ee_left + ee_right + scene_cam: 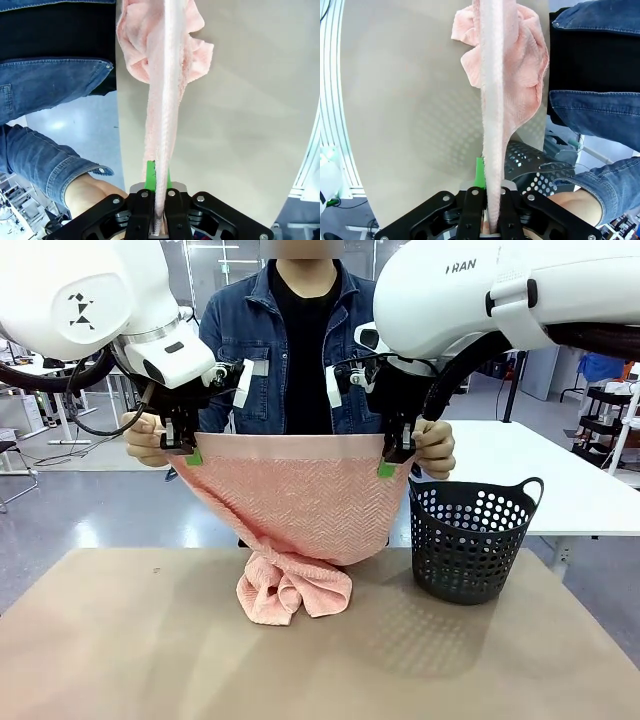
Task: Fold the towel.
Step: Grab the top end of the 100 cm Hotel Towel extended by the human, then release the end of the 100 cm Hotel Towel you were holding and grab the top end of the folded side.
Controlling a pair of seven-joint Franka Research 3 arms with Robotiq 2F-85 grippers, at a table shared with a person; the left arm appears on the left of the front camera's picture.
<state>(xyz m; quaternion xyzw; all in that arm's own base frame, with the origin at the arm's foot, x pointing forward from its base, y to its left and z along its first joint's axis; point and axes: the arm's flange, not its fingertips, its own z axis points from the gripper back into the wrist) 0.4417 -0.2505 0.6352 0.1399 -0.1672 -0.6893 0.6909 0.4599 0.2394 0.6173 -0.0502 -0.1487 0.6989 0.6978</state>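
Gripping: left gripper (193,452) is clamped shut on the top edge of the towel (290,502), the cloth pinched thin between the green pads (150,172). Right gripper (388,462) is shut the same way on the other end of that edge.
Towel: hangs below and between the two grippers. The top edge is stretched level; the lower part sags to a bunched heap resting on the table (120,640) underneath.
Just outside the grippers: a person's hand (146,438) is beside the left gripper, and another hand (437,445) is beside the right. Both seem to touch the corners; whether they grip them is not clear.
Farther out: basket (475,540) stands on the table, below and outward of the right gripper. It is near the heap but apart from it.
Handling (judgement): light, soft and limp, so it droops and bunches wherever it is unsupported. Terry pile should hold well in the pads, so slip is unlikely. Not fragile.
Hold points (judgement): the smooth band (290,445) along the top edge, close to each corner. A mid-edge hold would let the corners flop.
Count: towel one; grippers two; person's hands two; basket one; table one.
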